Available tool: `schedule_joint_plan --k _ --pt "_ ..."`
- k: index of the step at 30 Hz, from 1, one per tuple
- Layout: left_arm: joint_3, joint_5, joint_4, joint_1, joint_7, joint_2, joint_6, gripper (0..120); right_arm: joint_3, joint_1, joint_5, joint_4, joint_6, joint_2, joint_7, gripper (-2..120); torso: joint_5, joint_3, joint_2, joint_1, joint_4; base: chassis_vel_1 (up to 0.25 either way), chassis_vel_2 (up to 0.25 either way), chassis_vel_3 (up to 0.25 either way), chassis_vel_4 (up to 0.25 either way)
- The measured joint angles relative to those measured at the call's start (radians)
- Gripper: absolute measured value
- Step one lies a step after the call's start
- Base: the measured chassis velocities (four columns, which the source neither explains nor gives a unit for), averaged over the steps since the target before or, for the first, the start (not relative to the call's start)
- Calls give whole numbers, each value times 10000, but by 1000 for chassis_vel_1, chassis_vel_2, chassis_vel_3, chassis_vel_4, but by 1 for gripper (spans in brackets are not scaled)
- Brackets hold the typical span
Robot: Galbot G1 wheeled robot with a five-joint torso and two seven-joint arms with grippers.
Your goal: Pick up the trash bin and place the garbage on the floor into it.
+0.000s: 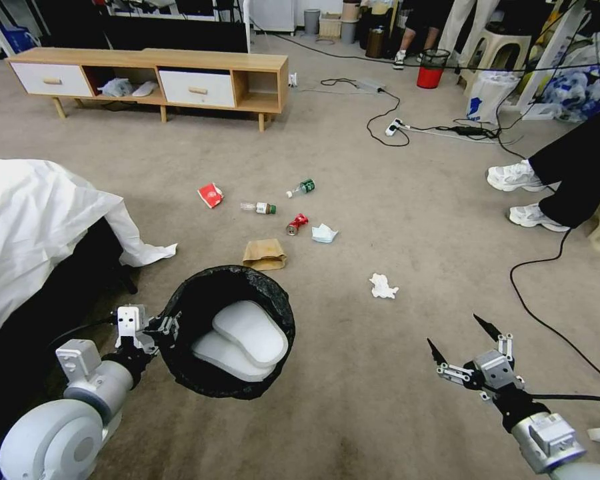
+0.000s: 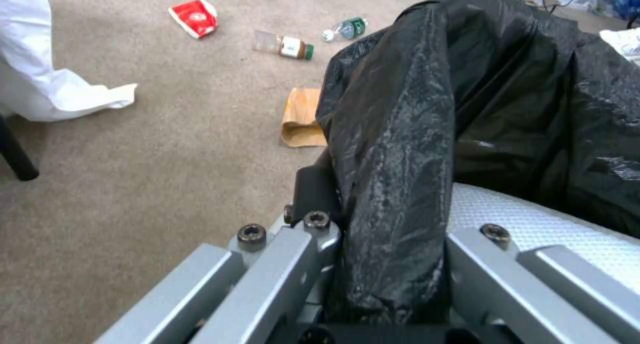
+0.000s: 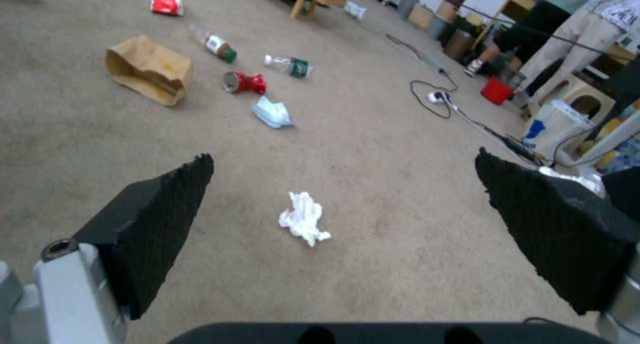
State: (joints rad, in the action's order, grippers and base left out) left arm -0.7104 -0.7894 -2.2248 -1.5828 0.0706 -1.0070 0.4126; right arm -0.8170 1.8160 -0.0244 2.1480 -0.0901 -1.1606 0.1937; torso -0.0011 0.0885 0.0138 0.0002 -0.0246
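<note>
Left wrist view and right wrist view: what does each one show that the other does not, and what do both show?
Only the left wrist view shows the trash bin, its black bag rim pinched in the left claw, and the white sheet. Only the right wrist view shows the open right claw, the crumpled tissue, the red can and the red bucket. Both show the carpet, the brown paper bag, the red-white packet and two bottles.

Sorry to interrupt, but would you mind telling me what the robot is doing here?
The left tool holds the small round bin with a black bag liner by its rim, above the beige carpet. The right tool hangs open near a crumpled white tissue. The brown paper bag, crushed red can and bottles lie uncollected.
</note>
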Motion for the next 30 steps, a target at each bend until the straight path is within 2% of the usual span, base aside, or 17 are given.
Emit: schedule_joint_plan --k 30 --pt "-3 -3 -44 -10 4 22 -7 0 47 -8 22 -73 -17 -229 58 100 -1 0 -1 0 1 -41 44 41 -43"
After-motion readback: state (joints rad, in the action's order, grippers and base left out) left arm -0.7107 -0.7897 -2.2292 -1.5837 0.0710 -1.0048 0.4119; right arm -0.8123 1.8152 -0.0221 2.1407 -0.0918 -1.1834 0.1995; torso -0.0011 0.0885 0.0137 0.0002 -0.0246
